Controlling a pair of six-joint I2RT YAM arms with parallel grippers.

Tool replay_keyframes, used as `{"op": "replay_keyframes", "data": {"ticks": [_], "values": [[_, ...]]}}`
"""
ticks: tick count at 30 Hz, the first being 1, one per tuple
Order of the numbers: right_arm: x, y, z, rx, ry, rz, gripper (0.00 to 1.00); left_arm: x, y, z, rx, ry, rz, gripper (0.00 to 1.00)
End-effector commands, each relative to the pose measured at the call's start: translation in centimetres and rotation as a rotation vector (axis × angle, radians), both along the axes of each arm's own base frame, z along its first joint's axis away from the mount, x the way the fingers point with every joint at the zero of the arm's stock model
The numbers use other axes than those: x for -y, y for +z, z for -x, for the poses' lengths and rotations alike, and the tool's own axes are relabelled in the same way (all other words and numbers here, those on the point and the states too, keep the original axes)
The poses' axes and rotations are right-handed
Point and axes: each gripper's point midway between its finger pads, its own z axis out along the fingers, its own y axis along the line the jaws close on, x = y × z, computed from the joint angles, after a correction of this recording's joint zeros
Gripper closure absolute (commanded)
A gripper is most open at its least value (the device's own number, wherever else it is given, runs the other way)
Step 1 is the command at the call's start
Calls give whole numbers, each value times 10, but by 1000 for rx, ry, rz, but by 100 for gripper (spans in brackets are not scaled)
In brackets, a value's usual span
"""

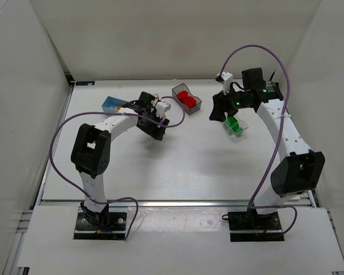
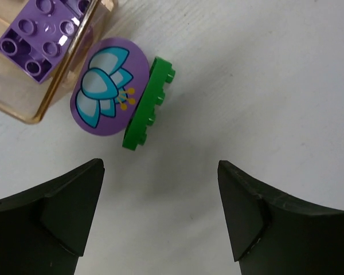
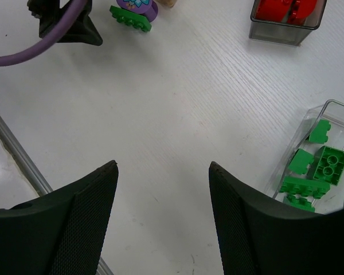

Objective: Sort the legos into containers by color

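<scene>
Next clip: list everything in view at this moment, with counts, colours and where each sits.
Light blue bin: one, far left of table, contents unclear.
Dark grey bin: one, far centre, holding red bricks.
Clear bin: one, right side, holding several green bricks.
Tan-orange bin: one, translucent, holding a purple brick.
Flower piece: one, purple, next to a green plate, on the table beside the tan-orange bin.
Table: one, white.
Left end effector: open, empty.
Right end effector: open, empty.

Left arm (image 1: 112, 127) bent inward, jaws wide and empty, right arm (image 1: 284, 129) extended forward, jaws apart, empty.
</scene>
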Motion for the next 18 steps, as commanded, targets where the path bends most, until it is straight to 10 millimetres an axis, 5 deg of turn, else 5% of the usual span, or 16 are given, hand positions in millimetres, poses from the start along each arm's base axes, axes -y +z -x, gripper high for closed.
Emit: {"op": "replay_keyframes", "data": {"ticks": [1, 18], "values": [[4, 8, 1, 23, -13, -2, 31, 9, 10, -17, 49, -31, 21, 9], [11, 2, -2, 6, -25, -4, 31, 14, -14, -49, 64, -73, -28, 8]]}}
